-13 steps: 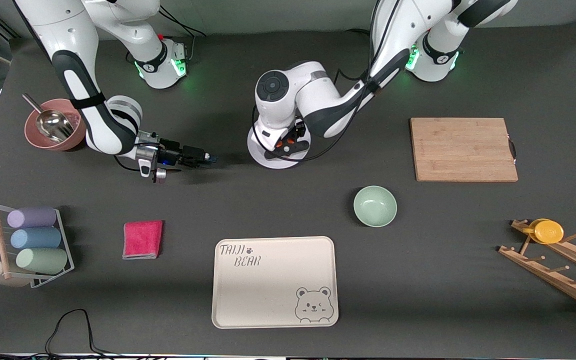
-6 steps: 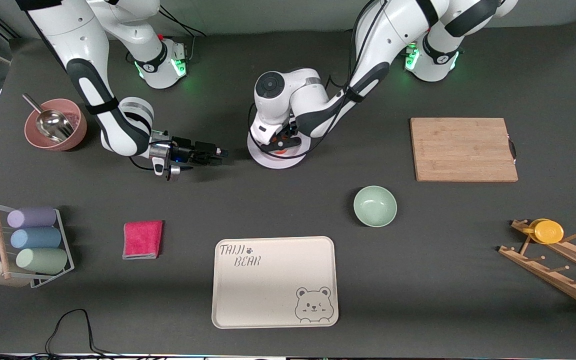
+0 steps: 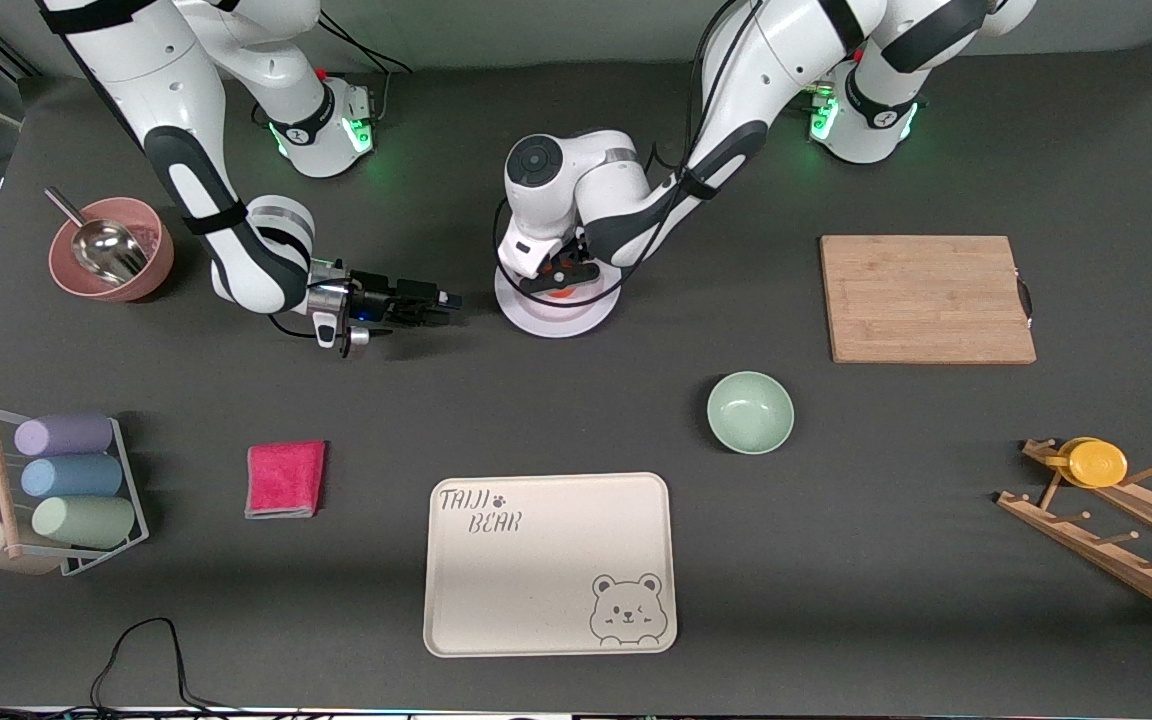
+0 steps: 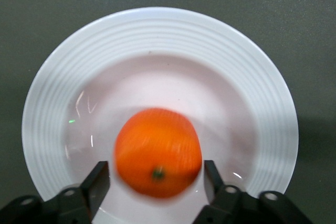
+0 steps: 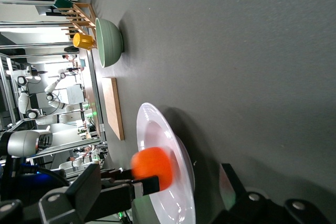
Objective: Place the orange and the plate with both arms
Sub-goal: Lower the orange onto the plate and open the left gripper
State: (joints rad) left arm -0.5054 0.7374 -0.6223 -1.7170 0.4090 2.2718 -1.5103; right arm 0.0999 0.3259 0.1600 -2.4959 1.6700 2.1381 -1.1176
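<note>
One orange (image 4: 157, 153) sits in the well of one white plate (image 4: 157, 30), with the left gripper (image 4: 157, 182) directly above it, fingers spread to either side of the fruit and seemingly clear of its skin. The right gripper (image 3: 426, 300), jaws wide and holding nothing, hovers low over the table just beside the plate's rim toward the right arm's end, so it looks best placed to take the plate

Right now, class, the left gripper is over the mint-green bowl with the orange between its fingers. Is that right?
Not quite. The left gripper is over the plate, not the bowl. The left wrist view shows the orange between its open fingers above the white plate.
</note>
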